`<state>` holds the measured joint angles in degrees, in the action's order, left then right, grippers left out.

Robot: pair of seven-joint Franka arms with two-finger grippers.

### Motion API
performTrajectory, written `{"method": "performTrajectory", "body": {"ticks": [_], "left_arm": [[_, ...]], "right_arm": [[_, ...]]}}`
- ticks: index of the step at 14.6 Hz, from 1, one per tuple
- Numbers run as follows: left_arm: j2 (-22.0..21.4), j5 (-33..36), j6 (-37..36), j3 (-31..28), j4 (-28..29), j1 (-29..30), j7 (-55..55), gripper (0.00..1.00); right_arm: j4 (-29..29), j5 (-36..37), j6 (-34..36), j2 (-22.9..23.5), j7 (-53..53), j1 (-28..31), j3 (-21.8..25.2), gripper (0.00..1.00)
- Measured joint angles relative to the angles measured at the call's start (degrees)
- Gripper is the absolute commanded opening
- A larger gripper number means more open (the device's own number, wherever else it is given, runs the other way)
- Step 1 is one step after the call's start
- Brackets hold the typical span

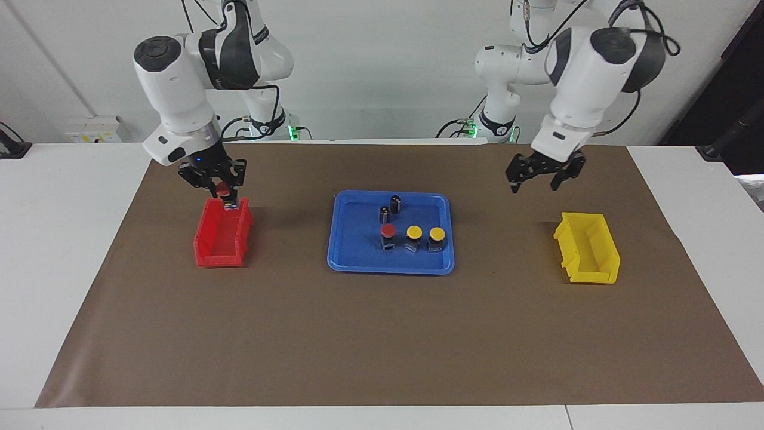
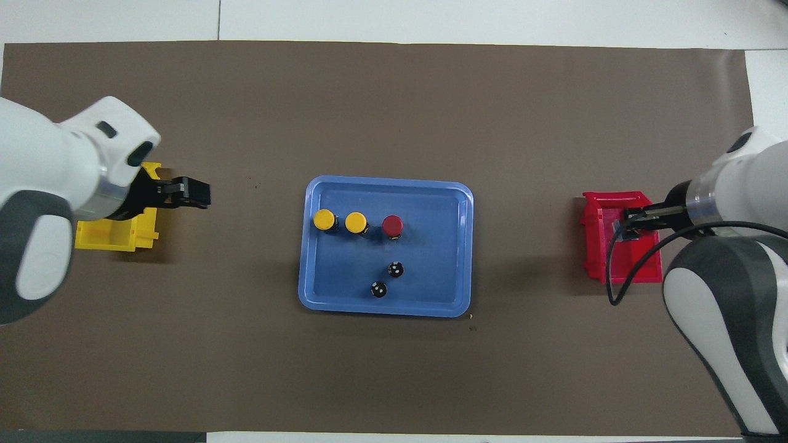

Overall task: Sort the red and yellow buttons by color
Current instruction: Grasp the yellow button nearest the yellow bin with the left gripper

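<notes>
The right gripper (image 1: 223,194) hangs over the red bin's (image 1: 215,251) half farther from the robots, its jaws closed on a red button (image 1: 222,189) held well above the bin's rim, red cap up and black base below; from overhead the gripper (image 2: 629,223) covers the held button. The left gripper (image 1: 540,177) moves quickly through the air over bare mat beside the yellow bin (image 1: 588,251), jaws spread and holding nothing; seen from overhead it (image 2: 188,192) is just off the bin's (image 2: 117,234) edge. The two bins stand well apart at either end of the brown mat (image 1: 382,334) on the white counter (image 1: 59,239), red toward the right arm's end, yellow toward the left arm's. Between them lies the blue tray (image 1: 358,263). In its part nearer the robots stand two dark cylinders (image 1: 395,203) with silvery tops, close together. Farther out, three buttons stand upright in a row: a second red button (image 1: 388,232) toward the right arm's end, then a yellow button (image 1: 414,233) just beside it, then another yellow button (image 1: 437,234) toward the left arm's end. Overhead, the same row reads yellow (image 2: 324,219), yellow (image 2: 355,222), red (image 2: 392,225)
</notes>
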<state>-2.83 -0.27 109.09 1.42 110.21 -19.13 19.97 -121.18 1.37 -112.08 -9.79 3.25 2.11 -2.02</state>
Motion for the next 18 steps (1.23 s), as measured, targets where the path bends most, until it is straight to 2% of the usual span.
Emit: {"method": "performTrajectory", "body": {"ticks": [3, 8, 15, 18], "left_arm": [[5.3, 0.0, 7.8, 0.1, 2.4, -6.4, 8.4, 0.7], [11.7, -2.2, 15.8, 0.1, 2.7, -9.4, 10.5, 0.7], [14.6, -4.2, 19.1, 0.0, 2.7, -11.9, 11.3, 0.7], [15.5, -4.2, 19.6, 0.1, 2.7, -13.0, 11.8, 0.62]], "right_arm": [[-5.8, -0.1, -4.7, -1.0, 4.0, 4.2, 0.1, 0.12], [-11.2, -0.1, -13.1, 0.7, 4.2, 4.2, -0.5, 0.12], [-13.4, -0.1, -17.5, 3.6, 5.0, 4.3, -0.5, 0.12], [-14.7, -0.1, -19.2, 3.9, 5.0, 4.3, -0.5, 0.12]]}}
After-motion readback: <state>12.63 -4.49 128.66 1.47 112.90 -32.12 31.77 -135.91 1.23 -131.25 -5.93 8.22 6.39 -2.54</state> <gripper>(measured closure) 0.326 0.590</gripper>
